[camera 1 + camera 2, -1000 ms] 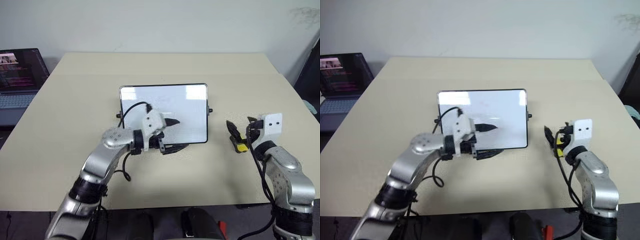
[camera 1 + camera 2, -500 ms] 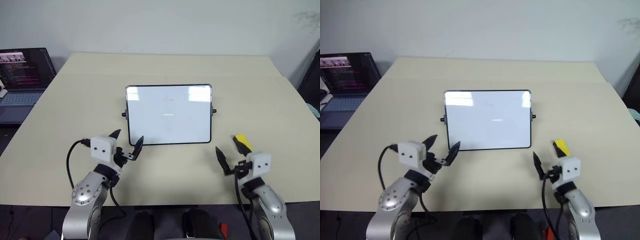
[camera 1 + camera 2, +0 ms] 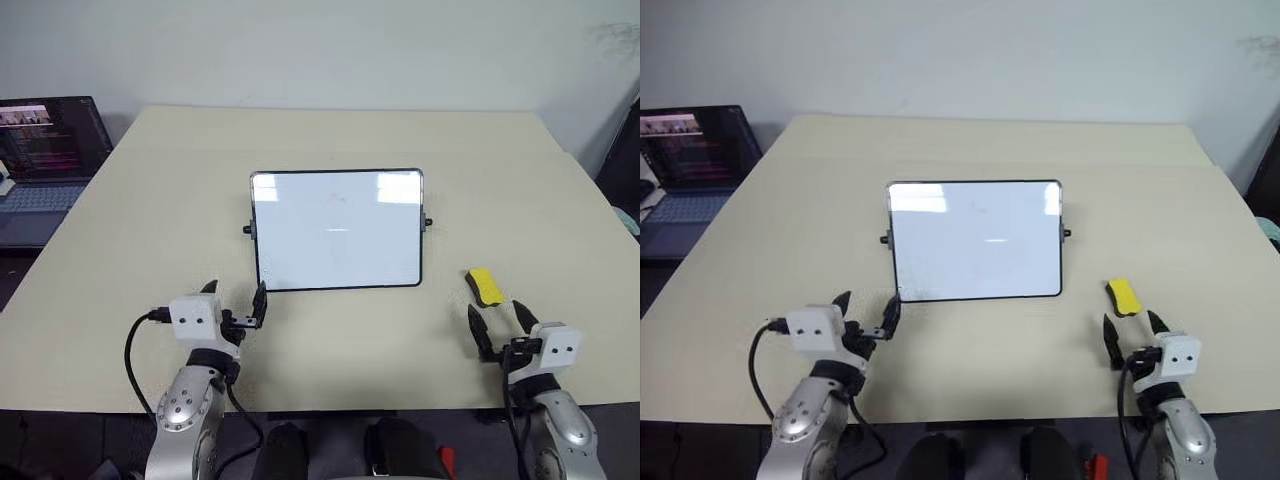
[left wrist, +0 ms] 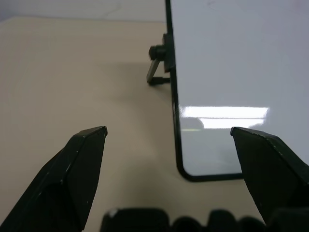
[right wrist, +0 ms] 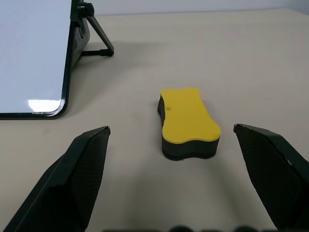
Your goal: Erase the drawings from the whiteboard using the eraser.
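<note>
**Eraser lies free beside the board, both grippers empty**

Table (image 3: pixel 330 135) of pale beige carries one whiteboard (image 3: pixel 337 228), one eraser (image 3: pixel 485 286) and nothing else that can be made out. The whiteboard stands near the middle, propped on a small leg behind it, with a black knob on each side of its thin frame. Its surface looks almost clean: only a very faint reddish trace (image 3: pixel 338 198) shows near the top centre, too dim to count as separate marks. The eraser, yellow above and dark below, lies flat on the table just off the board's lower right corner, apart from the frame.

Two grippers sit low at the near edge. The left gripper (image 3: pixel 236 305) hangs just in front of the board's lower left corner, fingers spread and holding nothing. The right gripper (image 3: pixel 497 325) sits just short of the eraser, fingers wide apart and empty, the eraser lined up between them but not touched.

Bare tabletop stretches broadly to the left, right and behind the board. One laptop (image 3: pixel 45 150) stands off the table's far left, its screen lit; the text on it is too small to read.
</note>
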{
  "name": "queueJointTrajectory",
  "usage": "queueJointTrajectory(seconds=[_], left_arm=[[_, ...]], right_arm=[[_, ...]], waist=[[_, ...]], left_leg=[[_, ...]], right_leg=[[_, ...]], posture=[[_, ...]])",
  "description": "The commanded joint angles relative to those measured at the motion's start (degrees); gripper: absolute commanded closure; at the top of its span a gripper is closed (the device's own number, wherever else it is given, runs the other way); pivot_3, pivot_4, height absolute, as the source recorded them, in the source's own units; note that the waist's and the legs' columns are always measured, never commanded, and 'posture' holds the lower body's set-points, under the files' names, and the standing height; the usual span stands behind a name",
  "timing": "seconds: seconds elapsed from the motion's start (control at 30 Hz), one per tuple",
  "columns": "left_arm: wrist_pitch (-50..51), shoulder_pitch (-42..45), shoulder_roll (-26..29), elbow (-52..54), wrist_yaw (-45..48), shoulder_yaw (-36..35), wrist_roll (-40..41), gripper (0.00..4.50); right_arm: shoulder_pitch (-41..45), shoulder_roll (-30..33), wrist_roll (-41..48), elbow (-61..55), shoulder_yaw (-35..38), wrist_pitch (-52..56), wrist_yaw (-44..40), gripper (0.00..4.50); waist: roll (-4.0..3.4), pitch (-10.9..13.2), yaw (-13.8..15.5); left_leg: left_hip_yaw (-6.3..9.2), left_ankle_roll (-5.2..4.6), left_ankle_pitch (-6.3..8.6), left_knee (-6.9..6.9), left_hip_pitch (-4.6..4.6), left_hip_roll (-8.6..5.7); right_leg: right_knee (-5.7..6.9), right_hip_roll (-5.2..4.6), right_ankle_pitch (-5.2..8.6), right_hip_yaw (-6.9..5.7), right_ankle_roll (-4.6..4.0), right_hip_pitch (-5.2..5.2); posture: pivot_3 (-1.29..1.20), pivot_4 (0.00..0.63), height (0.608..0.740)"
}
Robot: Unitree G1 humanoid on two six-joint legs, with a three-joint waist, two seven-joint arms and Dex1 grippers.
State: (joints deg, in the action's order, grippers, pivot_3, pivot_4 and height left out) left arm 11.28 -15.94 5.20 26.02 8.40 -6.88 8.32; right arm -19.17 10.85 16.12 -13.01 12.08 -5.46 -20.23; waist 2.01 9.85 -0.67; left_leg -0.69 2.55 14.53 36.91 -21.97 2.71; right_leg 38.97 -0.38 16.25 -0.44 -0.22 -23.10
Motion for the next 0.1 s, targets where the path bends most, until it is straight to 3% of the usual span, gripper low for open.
queueJointTrajectory(seconds=[0.03,0.1], left_arm=[[-0.65,-1.87,-1.31,2.39,-1.93,0.33,-0.49,0.0],[-0.42,-2.0,-2.03,1.98,-2.68,0.53,-0.49,0.0]], right_arm=[[-1.36,0.84,1.79,-5.28,1.14,2.04,0.61,0.02],[-1.3,1.42,2.22,-5.42,1.61,2.91,0.57,0.02]], waist=[[0.01,0.0,0.05],[0.01,0.01,0.09]], left_leg=[[0.0,0.0,0.0,-0.01,0.0,0.01],[0.01,0.0,0.0,0.02,0.01,0.01]], right_leg=[[0.0,0.0,0.0,0.0,0.0,0.0],[0.01,0.0,0.0,-0.01,0.01,-0.01]], posture=[[0.0,0.15,0.74],[0.0,0.15,0.74]])
